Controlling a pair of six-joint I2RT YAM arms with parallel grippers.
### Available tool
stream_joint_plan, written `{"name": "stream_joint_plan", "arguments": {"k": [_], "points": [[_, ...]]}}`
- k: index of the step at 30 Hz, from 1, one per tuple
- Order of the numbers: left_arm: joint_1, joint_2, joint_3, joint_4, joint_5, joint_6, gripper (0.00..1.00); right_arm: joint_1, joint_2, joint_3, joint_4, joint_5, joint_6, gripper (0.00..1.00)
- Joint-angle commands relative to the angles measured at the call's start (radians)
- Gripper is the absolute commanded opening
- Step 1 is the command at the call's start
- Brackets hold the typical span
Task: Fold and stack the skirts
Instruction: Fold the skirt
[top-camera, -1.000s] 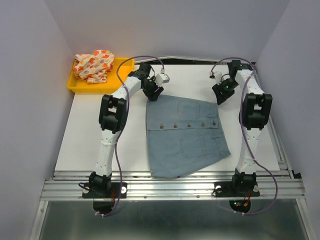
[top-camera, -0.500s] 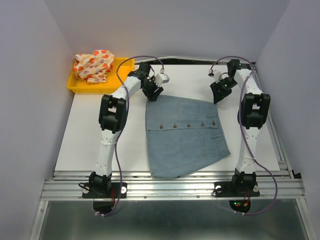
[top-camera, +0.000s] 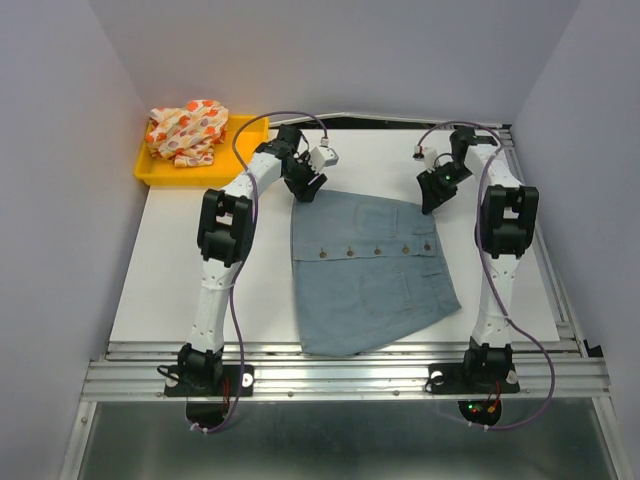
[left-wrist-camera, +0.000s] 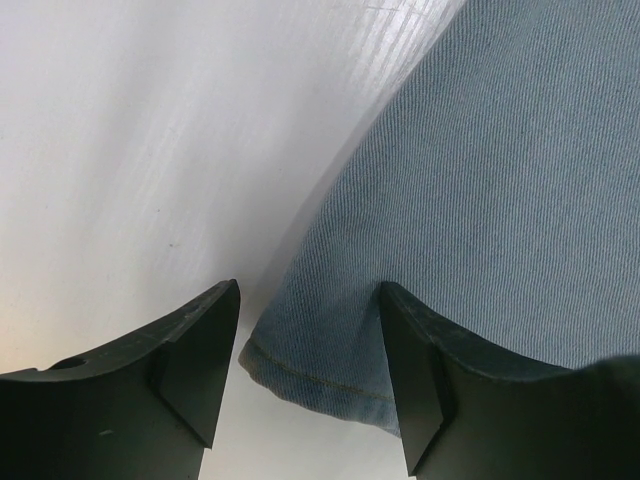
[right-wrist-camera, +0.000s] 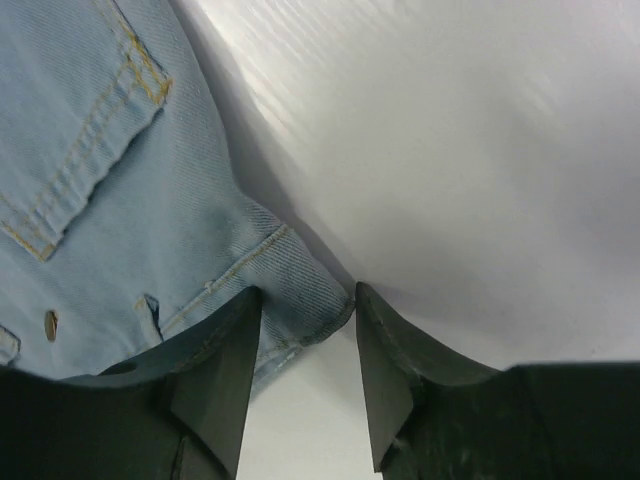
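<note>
While the white table (top-camera: 200, 280) fills the middle of the overhead view, plain grey-lilac walls (top-camera: 60, 200) close it in on the left, right and far sides. Ribbed metal rails (top-camera: 340, 372) run along the lower edge, where both arm bases are bolted. A light-blue denim skirt (top-camera: 370, 275) lies flat and unfolded at the centre of the frame, with a row of buttons across it. In the upper left, a yellow tray (top-camera: 150, 172) sits at the table's corner and holds the crumpled spotted skirt (top-camera: 187, 132), white with orange and red spots. The left arm (top-camera: 225, 225) reaches to the denim skirt's upper left corner. In its wrist view the left jaws stand apart, astride the stitched corner. The right arm (top-camera: 510, 220) reaches to the upper right corner, and the right jaws are likewise apart with the seamed corner between them. Whether either pair touches the cloth is hard to tell.
</note>
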Motion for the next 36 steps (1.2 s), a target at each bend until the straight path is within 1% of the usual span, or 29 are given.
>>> {"name": "stream_joint_plan", "arguments": {"k": [1, 3, 6, 7, 8, 12, 18, 24, 27, 31, 35, 36], "points": [[0.014, -0.036, 0.035, -0.032, 0.005, 0.016, 0.7, 0.034, -0.038, -0.106, 0.115, 0.048, 0.009, 0.46], [0.017, -0.048, 0.044, -0.046, 0.023, 0.012, 0.7, 0.046, -0.045, -0.161, 0.161, 0.094, 0.006, 0.4], [0.025, -0.082, 0.049, -0.071, 0.06, 0.032, 0.73, 0.067, -0.052, -0.213, 0.203, 0.124, 0.003, 0.16], [0.031, -0.093, 0.051, -0.075, 0.065, 0.037, 0.74, 0.067, -0.055, -0.221, 0.207, 0.127, 0.002, 0.05], [0.033, -0.101, 0.051, -0.078, 0.065, 0.042, 0.76, 0.078, -0.058, -0.227, 0.21, 0.13, 0.002, 0.01], [0.036, -0.098, 0.093, -0.106, 0.062, 0.077, 0.76, 0.078, -0.075, -0.241, 0.223, 0.142, 0.0, 0.01], [0.04, -0.049, 0.159, -0.097, 0.061, 0.074, 0.75, 0.078, -0.074, -0.216, 0.209, 0.144, -0.003, 0.01], [0.039, -0.029, 0.166, -0.066, 0.097, 0.072, 0.75, 0.078, -0.074, -0.21, 0.207, 0.148, -0.006, 0.01], [0.039, 0.01, 0.19, -0.089, 0.108, 0.089, 0.75, 0.078, -0.074, -0.203, 0.206, 0.147, -0.003, 0.01], [0.039, 0.033, 0.178, -0.105, 0.103, 0.108, 0.75, 0.078, -0.065, -0.19, 0.201, 0.147, -0.006, 0.01], [0.04, 0.057, 0.156, -0.109, 0.065, 0.117, 0.71, 0.078, -0.061, -0.189, 0.201, 0.154, -0.015, 0.01], [0.042, 0.072, 0.158, -0.115, 0.055, 0.117, 0.67, 0.078, -0.063, -0.189, 0.201, 0.155, -0.017, 0.01]]}}
